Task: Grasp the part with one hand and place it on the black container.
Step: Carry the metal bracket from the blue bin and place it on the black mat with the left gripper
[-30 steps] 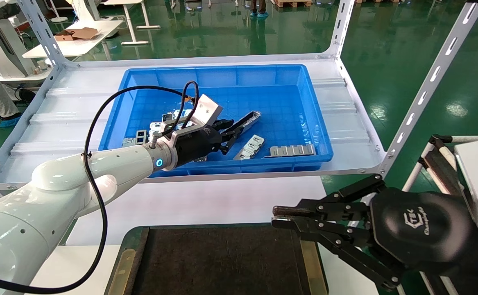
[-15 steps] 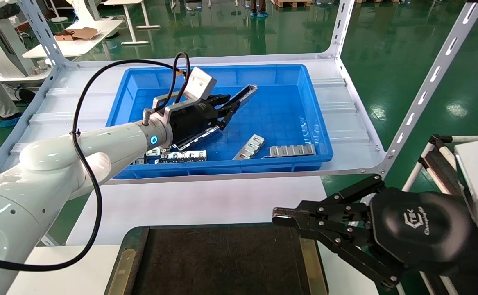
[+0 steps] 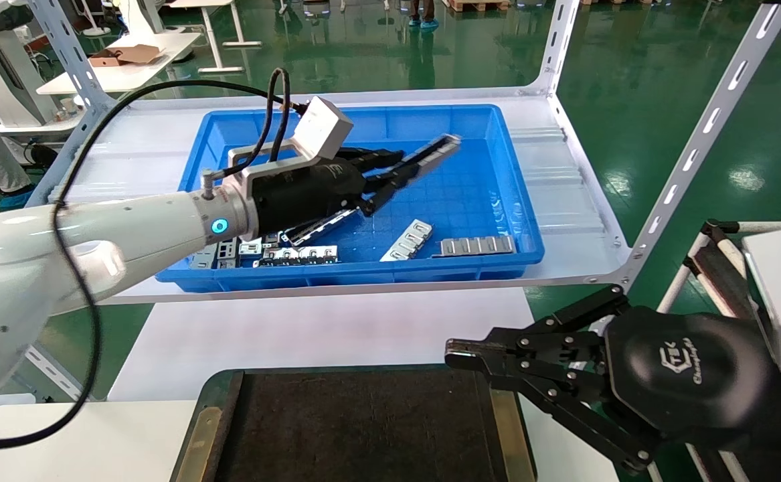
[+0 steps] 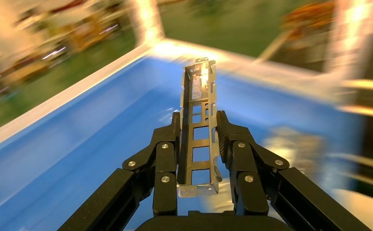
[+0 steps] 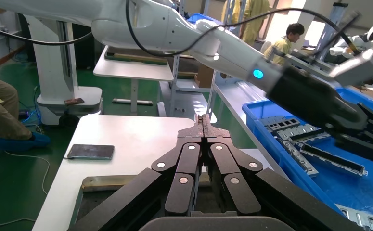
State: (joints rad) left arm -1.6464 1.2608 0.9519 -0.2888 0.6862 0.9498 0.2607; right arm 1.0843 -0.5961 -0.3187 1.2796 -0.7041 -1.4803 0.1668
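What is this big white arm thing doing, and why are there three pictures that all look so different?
It is a robot with two arms, and each picture comes from a different camera. The big picture is from its head, looking down. The other two are from little cameras on its wrists.

The left gripper works like a hand with two black fingers. It is squeezing a long silver metal part and holding it up over a blue bin where more metal pieces lie. The left wrist picture shows that part pinched between the fingers.

The right gripper is shut, holds nothing and waits beside the black container, where the part should go.
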